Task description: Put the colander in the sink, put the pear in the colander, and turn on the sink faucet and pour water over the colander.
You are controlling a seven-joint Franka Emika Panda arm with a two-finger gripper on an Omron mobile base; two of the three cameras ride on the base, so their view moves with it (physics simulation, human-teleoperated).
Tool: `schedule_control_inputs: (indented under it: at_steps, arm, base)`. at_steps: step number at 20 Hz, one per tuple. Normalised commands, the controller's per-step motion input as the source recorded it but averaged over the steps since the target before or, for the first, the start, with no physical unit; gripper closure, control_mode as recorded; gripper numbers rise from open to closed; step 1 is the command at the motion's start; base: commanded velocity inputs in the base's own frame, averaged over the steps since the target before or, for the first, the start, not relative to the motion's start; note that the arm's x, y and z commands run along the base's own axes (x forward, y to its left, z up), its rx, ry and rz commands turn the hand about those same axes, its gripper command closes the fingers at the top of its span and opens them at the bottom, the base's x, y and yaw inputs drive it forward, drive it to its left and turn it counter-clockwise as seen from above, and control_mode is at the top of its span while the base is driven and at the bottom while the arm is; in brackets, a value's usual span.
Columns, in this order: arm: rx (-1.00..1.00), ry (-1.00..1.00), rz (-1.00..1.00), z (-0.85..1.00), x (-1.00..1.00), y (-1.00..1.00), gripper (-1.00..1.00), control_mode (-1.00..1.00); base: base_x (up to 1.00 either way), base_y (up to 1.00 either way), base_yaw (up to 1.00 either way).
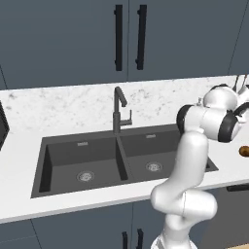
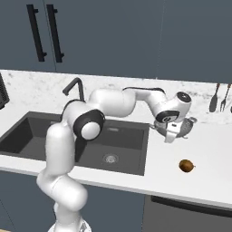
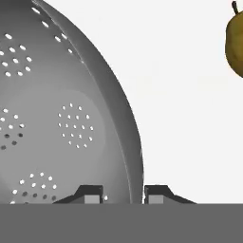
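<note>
Status: step one of the task, nothing finished yet.

Gripper (image 3: 123, 194) is down at the colander (image 3: 61, 118), which sits on the white counter (image 2: 204, 149) to the right of the sink (image 2: 27, 131), near the back wall. Hand view shows one finger inside the bowl and one outside, with the rim wall passing between them, so the jaws are pinched on the colander rim. From the right base view the hand covers only the middle of the bowl; the sides and handles stick out to the left and right. Can't tell from these frames whether the bowl is off the counter yet; it looks like it is resting there.

Pear (image 2: 186, 166) is on the counter, in front of the colander toward the front edge, apart from it. Untouched.

Sink: both basins hold nothing but their drains. Faucet (image 1: 118, 109) stands behind the divider between the basins, no water stream visible, so I judge it off.

Left to do, by my reading:
- lift colander, carry left, set it in a basin
- pick pear, drop it into the colander
- flip the faucet lever, get water over the colander

Watch item: a rim pinch on a thin metal wall may let the bowl swing or tilt on lift.
</note>
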Motion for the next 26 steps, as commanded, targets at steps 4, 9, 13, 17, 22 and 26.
schedule_control_inputs:
  at_steps: [4,9,13,17,22,26]
  arm:
    - [0.05,0.00,-0.04,0.30,-0.94,0.01,1.00,-1.00]
    - [0.14,0.00,-0.17,0.12,-1.00,0.00,1.00,-1.00]
    - [0.15,-0.19,-0.14,0.57,-1.00,0.13,1.00,-1.00]
    - [0.02,-0.29,-0.03,0.99,-1.00,0.55,1.00,-1.00]
    - [0.00,-0.20,-0.02,0.94,-1.00,0.61,1.00,-1.00]
    - [0.00,-0.14,-0.10,0.73,-1.00,0.89,1.00,-1.00]
  base:
    - [0.00,0.00,0.00]
    - [0.00,0.00,0.00]
    - [0.00,0.00,0.00]
    - [0.00,0.00,0.00]
    - [0.00,0.00,0.00]
    - [0.00,0.00,0.00]
